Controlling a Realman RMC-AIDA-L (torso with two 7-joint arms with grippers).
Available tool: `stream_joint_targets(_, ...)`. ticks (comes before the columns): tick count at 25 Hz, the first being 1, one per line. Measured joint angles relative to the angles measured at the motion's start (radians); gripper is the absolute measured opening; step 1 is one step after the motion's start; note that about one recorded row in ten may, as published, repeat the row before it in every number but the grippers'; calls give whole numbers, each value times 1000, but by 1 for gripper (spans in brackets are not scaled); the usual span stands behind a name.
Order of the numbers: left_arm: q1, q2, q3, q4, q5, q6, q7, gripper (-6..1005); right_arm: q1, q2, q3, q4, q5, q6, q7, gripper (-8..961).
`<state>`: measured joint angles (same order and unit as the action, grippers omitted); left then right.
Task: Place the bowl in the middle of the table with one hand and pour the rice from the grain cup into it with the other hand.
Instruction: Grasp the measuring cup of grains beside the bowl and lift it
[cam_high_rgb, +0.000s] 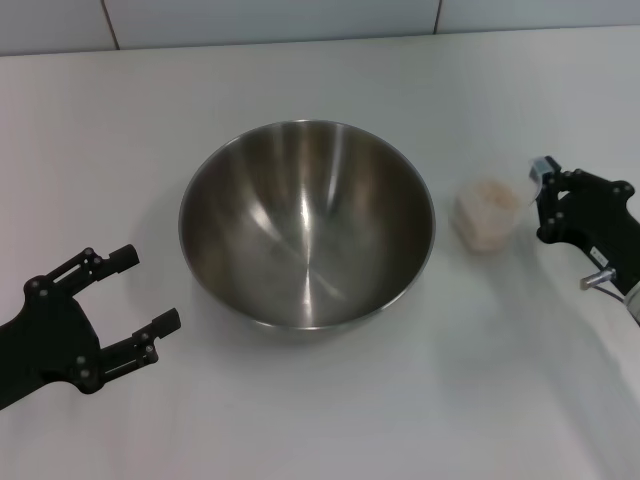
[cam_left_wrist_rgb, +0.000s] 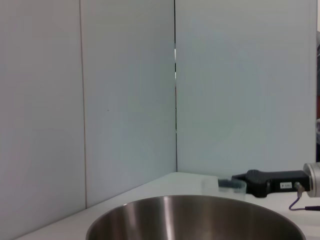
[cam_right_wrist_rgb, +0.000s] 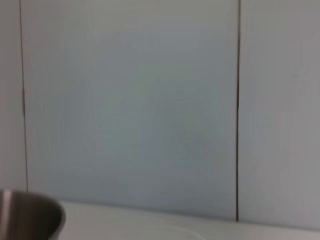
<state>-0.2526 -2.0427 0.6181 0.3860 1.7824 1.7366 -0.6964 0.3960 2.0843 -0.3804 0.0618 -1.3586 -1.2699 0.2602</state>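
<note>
The steel bowl (cam_high_rgb: 306, 222) stands upright and empty in the middle of the white table (cam_high_rgb: 320, 420); its rim also fills the bottom of the left wrist view (cam_left_wrist_rgb: 195, 220) and shows in a corner of the right wrist view (cam_right_wrist_rgb: 30, 215). The clear grain cup (cam_high_rgb: 487, 212) holds pale rice (cam_high_rgb: 487, 196) and is held by my right gripper just right of the bowl. My right gripper (cam_high_rgb: 545, 208) is at the cup's handle side, closed on it, and shows beyond the cup's rim (cam_left_wrist_rgb: 226, 185) as a black body (cam_left_wrist_rgb: 245, 180). My left gripper (cam_high_rgb: 140, 290) is open at the front left, apart from the bowl.
A pale panelled wall (cam_high_rgb: 300, 20) runs along the table's far edge. Bare tabletop lies behind the bowl and along the front.
</note>
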Motion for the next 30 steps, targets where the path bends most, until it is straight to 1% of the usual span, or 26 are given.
stream_joint_targets(8, 0, 0, 1, -1, 4, 0, 0, 810, -19, -2, 10, -88, 3, -138, 100, 15)
stream_joint_targets(18, 0, -2, 8, 0, 6, 0, 0, 810, 29, -4, 16, -166, 4, -220, 173, 17)
stream_joint_targets(20, -1, -2, 8, 0, 6, 0, 0, 810, 39, -4, 16, -182, 5, -257, 177, 17)
stream_joint_targets(30, 0, -2, 8, -2, 6, 0, 0, 810, 56, -5, 12, -209, 16, -281, 204, 19)
